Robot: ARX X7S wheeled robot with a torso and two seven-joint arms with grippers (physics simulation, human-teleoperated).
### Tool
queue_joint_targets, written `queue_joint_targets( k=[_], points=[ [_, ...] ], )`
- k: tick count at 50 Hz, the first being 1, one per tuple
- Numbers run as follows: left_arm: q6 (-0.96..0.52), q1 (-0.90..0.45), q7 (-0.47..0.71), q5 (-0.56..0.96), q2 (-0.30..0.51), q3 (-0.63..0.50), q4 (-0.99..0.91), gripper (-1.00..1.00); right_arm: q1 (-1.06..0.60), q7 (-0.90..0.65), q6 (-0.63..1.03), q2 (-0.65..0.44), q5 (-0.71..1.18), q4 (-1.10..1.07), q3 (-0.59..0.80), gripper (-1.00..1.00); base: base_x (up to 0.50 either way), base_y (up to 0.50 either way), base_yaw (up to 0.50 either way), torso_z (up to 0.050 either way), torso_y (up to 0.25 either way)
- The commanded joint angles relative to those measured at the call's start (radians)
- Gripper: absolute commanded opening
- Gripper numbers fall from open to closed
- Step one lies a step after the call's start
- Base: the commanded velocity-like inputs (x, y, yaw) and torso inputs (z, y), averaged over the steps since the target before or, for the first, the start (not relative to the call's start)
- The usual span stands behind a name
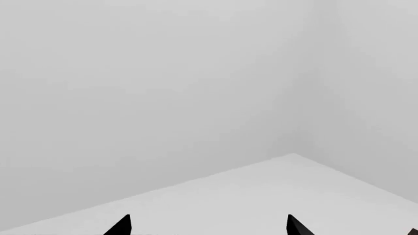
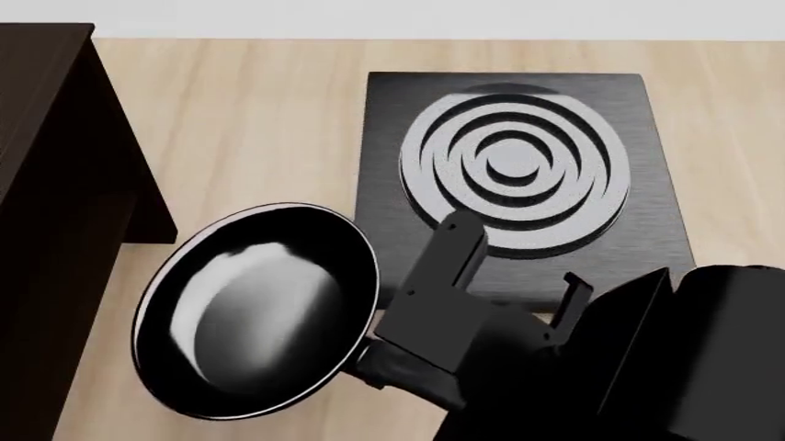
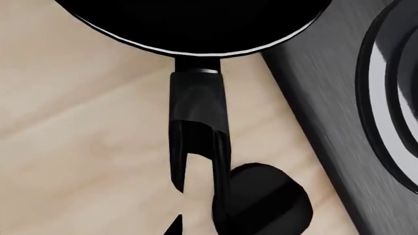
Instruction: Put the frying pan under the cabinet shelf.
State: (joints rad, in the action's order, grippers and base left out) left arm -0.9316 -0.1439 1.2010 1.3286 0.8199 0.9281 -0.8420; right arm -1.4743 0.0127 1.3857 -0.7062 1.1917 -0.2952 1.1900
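Observation:
The frying pan (image 2: 257, 308) is black with a glossy grey inside. It hangs tilted above the wooden tabletop (image 2: 245, 119), just right of the dark cabinet shelf (image 2: 55, 184). My right gripper (image 2: 411, 363) is shut on its short black handle (image 3: 196, 112). In the right wrist view the handle runs out from the jaws to the pan's rim (image 3: 196, 51). My left gripper (image 1: 209, 227) is open with nothing between its fingertips (image 1: 121, 226). It faces a bare white wall and is out of the head view.
A black square slab with concentric grey rings (image 2: 516, 175) lies on the table to the right of the pan, right next to my right arm (image 2: 687, 358). A strip of bare wood separates the cabinet from the slab.

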Motion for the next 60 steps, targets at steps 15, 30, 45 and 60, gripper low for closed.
queue_joint_targets(
  k=[15,30,45,60],
  points=[
    [0.002,-0.001,0.003,-0.001,0.004,-0.008,0.001,1.00,-0.005,0.080,-0.091,0.067,-0.128,0.040,0.073,-1.00,0.00,0.00,0.00,0.001,0.001],
    [0.006,0.009,-0.013,-0.020,-0.002,-0.008,0.003,1.00,0.029,0.112,-0.168,0.099,-0.181,0.082,0.108,-1.00,0.00,0.00,0.00,0.001,0.001],
    [0.007,0.006,-0.006,-0.022,0.000,-0.026,0.001,1.00,0.059,0.173,-0.255,0.150,-0.260,0.161,0.169,-1.00,0.00,0.00,0.00,0.000,0.001],
    [0.013,0.019,-0.025,-0.045,-0.011,-0.026,0.005,1.00,0.078,0.222,-0.318,0.198,-0.318,0.221,0.219,-1.00,0.00,0.00,0.00,0.001,0.001]
  ],
)
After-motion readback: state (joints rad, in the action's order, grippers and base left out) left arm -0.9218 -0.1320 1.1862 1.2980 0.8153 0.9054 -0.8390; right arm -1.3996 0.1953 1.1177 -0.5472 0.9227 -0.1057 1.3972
